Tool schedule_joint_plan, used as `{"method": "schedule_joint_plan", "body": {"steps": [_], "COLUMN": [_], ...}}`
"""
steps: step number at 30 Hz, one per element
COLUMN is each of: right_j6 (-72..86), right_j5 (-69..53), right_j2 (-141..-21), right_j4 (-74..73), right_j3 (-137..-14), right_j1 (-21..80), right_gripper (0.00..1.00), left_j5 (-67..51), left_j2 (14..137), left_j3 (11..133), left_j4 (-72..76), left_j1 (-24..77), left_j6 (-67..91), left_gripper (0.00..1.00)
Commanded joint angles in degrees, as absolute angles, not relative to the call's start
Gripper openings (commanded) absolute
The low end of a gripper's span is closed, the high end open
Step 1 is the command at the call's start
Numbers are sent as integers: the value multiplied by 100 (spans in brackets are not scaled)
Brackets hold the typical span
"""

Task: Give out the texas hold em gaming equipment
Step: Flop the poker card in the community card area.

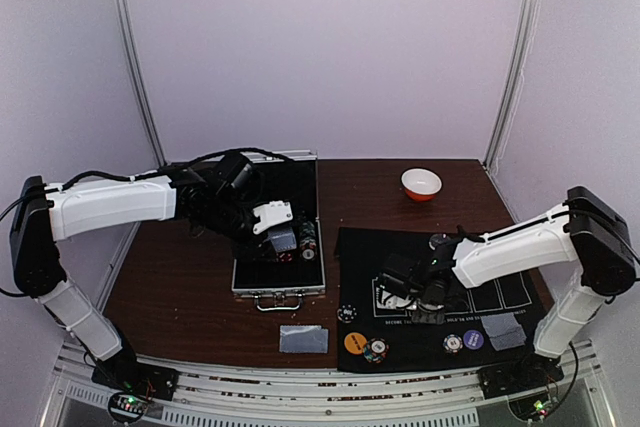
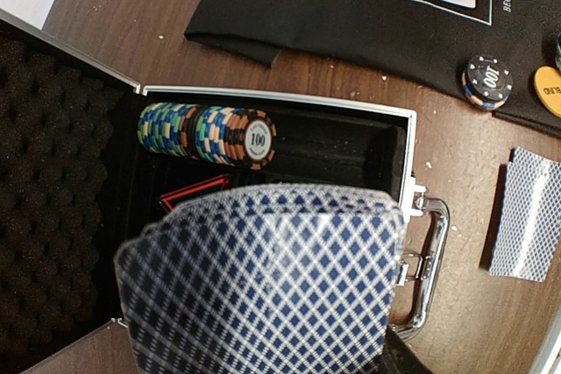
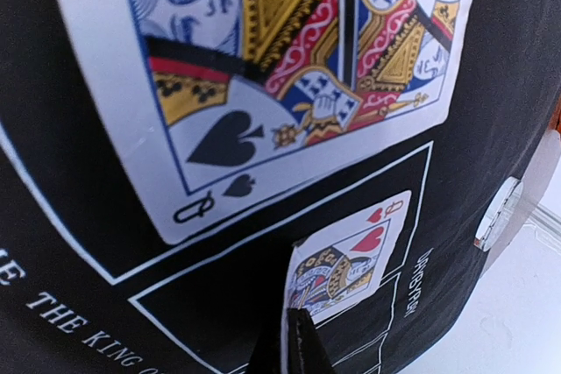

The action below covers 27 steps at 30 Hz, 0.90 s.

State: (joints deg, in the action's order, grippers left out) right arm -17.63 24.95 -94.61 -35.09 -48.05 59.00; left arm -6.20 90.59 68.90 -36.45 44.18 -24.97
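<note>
The left pincer [image 1: 278, 230] pinches a fanned bunch of blue-backed cards [image 2: 263, 286] above the open silver case [image 2: 289, 95]. Beyond the pincer, a row of striped chips [image 2: 206, 133] lies on its side inside the case. The right pincer [image 3: 294, 348] is pressed together and holds a playing card by its edge. Its tips are down at the black mat [image 3: 491, 85], with the queen of hearts [image 3: 346, 260] between them and a queen of spades [image 3: 263, 59] farther ahead.
</note>
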Motion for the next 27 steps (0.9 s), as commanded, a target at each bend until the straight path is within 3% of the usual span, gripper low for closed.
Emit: {"method": "schedule_joint_plan", "body": {"steps": [1,23,27], "right_j6": [-1946,-2431,-2435], "right_j5": [2132,2523,2513], "right_j2": [-9274,-9349,-9342], "right_j4": [-3618,-3238,-3291], "right_j3": [-4629,-4519,-4482], "right_j1": [5993,6036,6031], "right_gripper": [0,0,10], "left_j5": [-677,-650,-639], "left_j2": [9038,9002,8981], "left_j3": [6899,6873,6851], "left_j4": [-3445,-3445,-3445], "left_j1": [4361,4352,4351], "left_j6": [-2520,-2497,-2505], "left_gripper": [49,49,49]}}
